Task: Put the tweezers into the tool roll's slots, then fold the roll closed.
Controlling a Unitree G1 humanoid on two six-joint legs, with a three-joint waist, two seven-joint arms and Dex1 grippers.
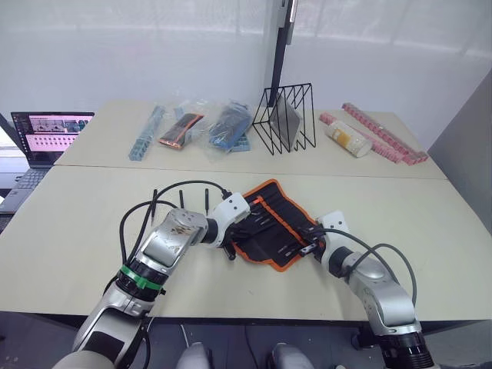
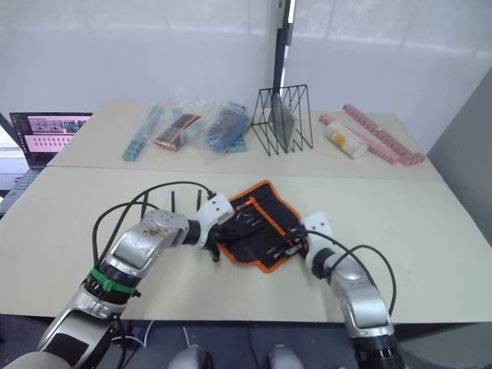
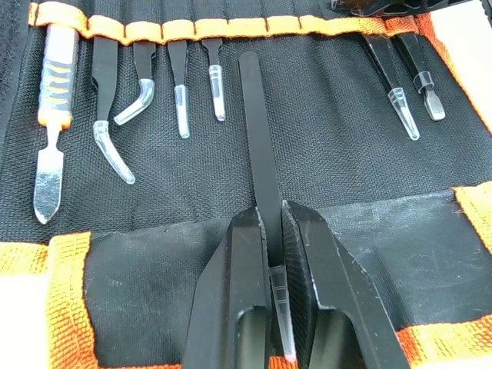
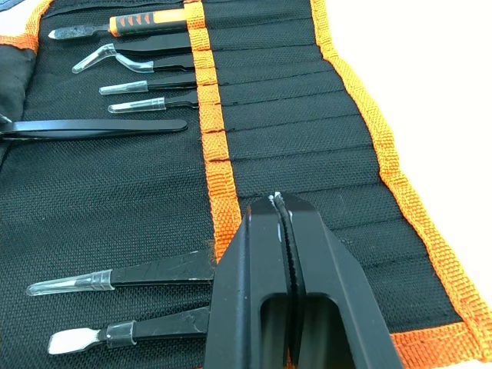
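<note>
The tool roll lies open on the near table, black with orange binding. My left gripper is shut on one of the tweezers, which lies over the roll's inner face with its blunt end toward the orange-trimmed slots and its clear-capped tip back between my fingers. Several other tools and tweezers sit tucked in the slots, capped tips showing. At the roll's right edge, my right gripper is shut, its tips down on the pocket band; whether it pinches the fabric is unclear.
On the far table stand a black wire rack, bagged items, a blue strip, a pale bottle and pink strips. A laptop sits at the far left.
</note>
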